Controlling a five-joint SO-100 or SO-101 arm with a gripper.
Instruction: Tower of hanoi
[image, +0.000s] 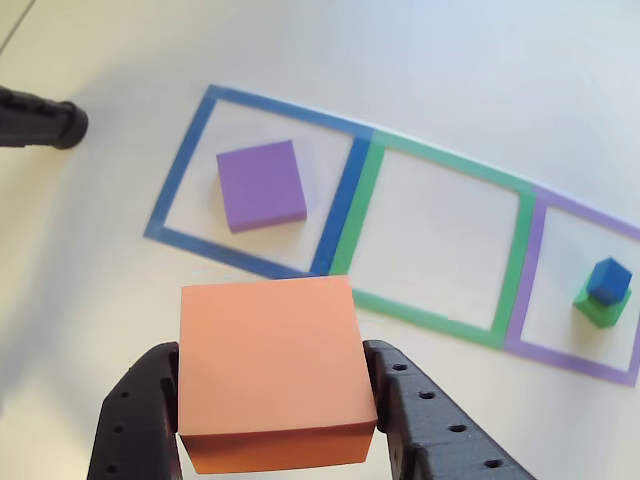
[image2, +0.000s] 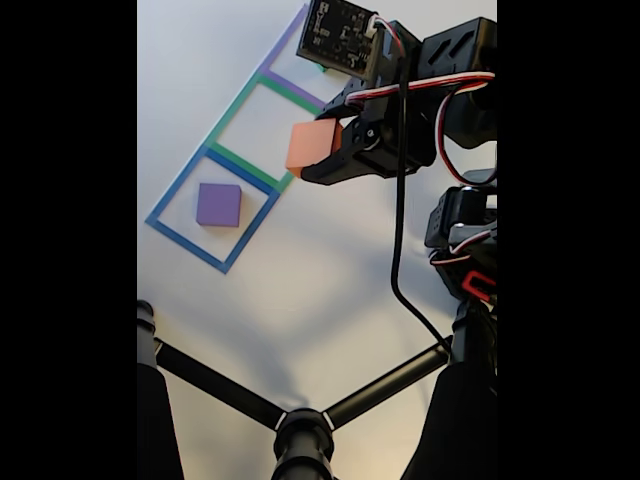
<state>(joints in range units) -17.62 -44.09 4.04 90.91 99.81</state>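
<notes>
So in the other view the gripper (image: 275, 400) is clamped on the big orange cube (image: 272, 365), one black finger (image: 135, 415) on each side, and the cube's held up off the white desk (image: 90, 260), near the bottom of the shot. Past it there's a row of three taped squares: the blue square (image: 180, 170) on the left has the flat purple block (image: 261, 184) sitting inside it, the green square (image: 515, 270) is in the middle, and the purple square (image: 535, 270) on the right holds a small blue cube (image: 608, 280) stacked on a green block (image: 598, 310).

Fixed view: the arm (image2: 440, 90) reaches in from the right, gripper (image2: 325, 150) grasping the orange cube (image2: 308, 148) in the air just beside the green square (image2: 232, 105). The purple block (image2: 218, 204) lies in the blue square (image2: 185, 240), to the lower left. A black tripod (image2: 300, 425) sits at the near edge.
</notes>
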